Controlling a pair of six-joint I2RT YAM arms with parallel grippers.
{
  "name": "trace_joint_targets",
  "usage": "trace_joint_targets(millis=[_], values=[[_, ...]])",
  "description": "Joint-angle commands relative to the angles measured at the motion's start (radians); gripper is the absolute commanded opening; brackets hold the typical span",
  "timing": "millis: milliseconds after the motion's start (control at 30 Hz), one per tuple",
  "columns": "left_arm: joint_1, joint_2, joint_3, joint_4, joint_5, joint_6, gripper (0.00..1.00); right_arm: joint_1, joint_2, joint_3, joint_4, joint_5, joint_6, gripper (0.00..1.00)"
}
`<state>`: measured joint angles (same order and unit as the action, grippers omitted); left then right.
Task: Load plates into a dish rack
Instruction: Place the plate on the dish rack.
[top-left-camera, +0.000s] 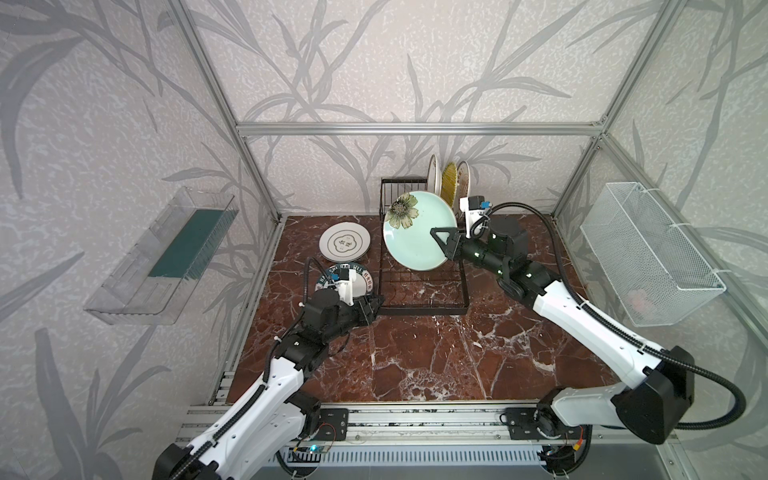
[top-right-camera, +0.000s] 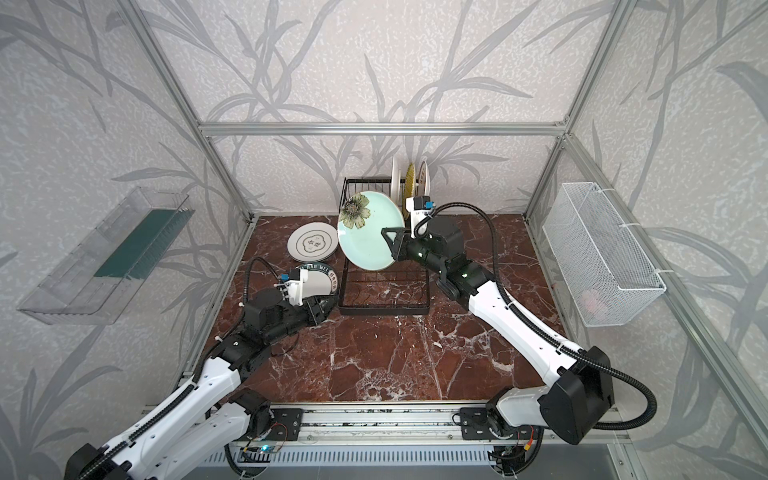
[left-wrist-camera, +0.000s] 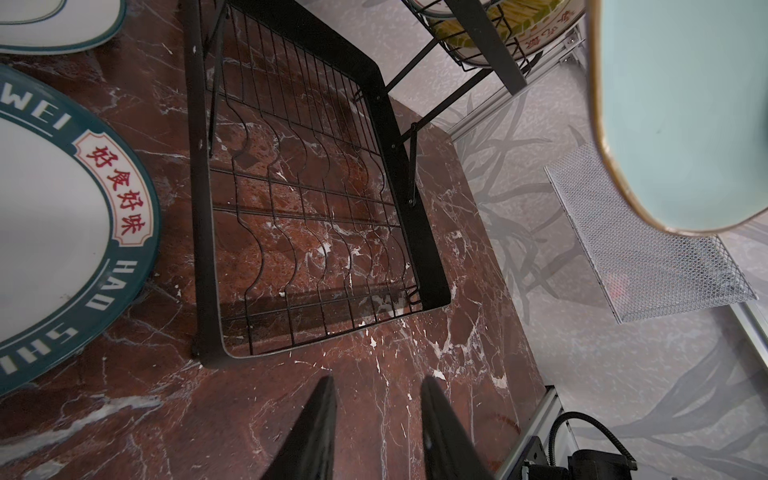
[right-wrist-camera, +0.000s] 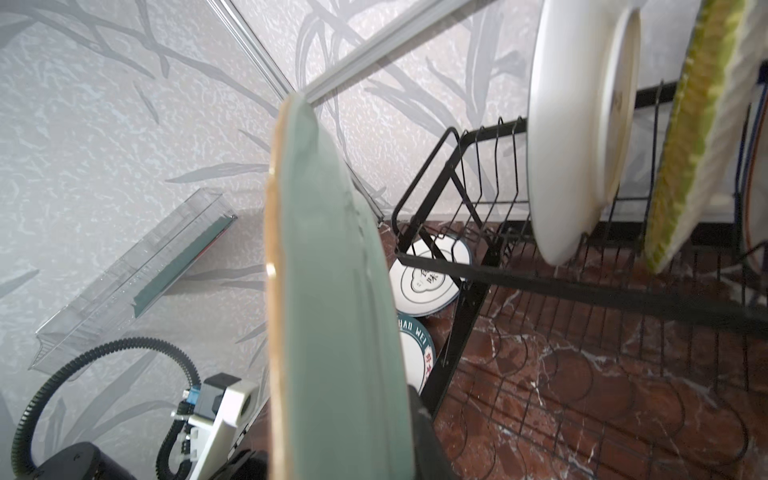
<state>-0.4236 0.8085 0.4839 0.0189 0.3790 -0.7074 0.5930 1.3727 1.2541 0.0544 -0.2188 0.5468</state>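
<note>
- Right hand (top-left-camera: 437, 232) clamped on mint plate (top-left-camera: 409, 245) at its right rim, plate tilted above dish rack (top-left-camera: 424, 308).
- Left hand (left-wrist-camera: 378, 384) apart, empty, by rack's near-left corner.
- Probably stiff, slick, breakable; rim grip seems best.

**Mint plate over the rack, three plates slotted**

The mint plate (top-left-camera: 409, 245), pale with a dark flower, is tilting on edge over the dish rack's (top-left-camera: 424, 310) flat grid, with the right claw (top-left-camera: 436, 232) pinching its right rim. A white plate (top-left-camera: 434, 174), a yellow striped plate (top-left-camera: 449, 183) and a second white plate (top-left-camera: 464, 176) are standing upright in the far slots. The emblem plate (top-left-camera: 344, 246) and lettered plate (left-wrist-camera: 62, 216) are lying flat on the table (top-left-camera: 415, 365), left of the rack.
</note>
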Motion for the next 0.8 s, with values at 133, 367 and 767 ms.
trace_joint_targets(millis=[133, 367, 767], values=[[-0.002, -0.036, 0.026, -0.031, -0.022, 0.022, 0.33, 0.022, 0.061, 0.194, 0.08, 0.133, -0.086, 0.0], [-0.002, -0.064, 0.015, -0.049, -0.02, 0.016, 0.33, 0.055, 0.149, 0.339, 0.051, 0.299, -0.134, 0.0], [-0.002, -0.132, -0.051, -0.029, 0.009, -0.058, 0.33, 0.124, 0.326, 0.562, 0.046, 0.612, -0.24, 0.0]])
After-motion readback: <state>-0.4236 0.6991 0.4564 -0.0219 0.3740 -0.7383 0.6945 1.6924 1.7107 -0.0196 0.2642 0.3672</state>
